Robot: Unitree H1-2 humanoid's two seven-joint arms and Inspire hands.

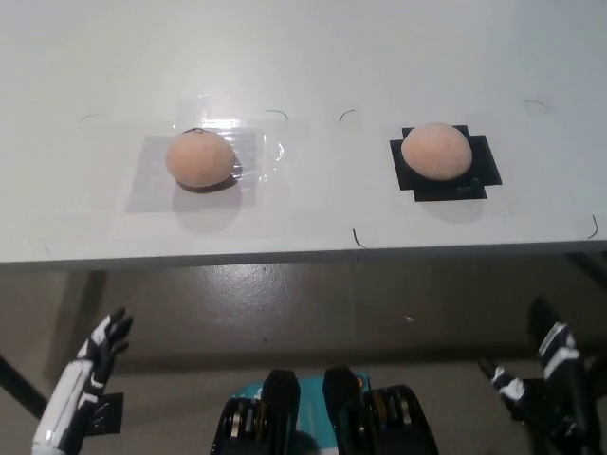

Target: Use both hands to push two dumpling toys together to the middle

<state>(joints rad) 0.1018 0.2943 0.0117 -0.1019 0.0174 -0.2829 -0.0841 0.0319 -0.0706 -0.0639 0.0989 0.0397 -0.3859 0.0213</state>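
Head view: two dumplings sit on the white table [313, 57], well apart. The left dumpling [200, 159] sits on a clear sheet [242, 142]. The right dumpling [436, 151] sits on a black mat [479, 166]. Both look round, smooth and light, maybe soft, so they may roll or slide fast. Best to push each low on its outer side, slowly. The left hand [90, 374] is below the table edge, fingers spread, holding nothing. The right hand [550, 379] is low too, fingers apart and empty.
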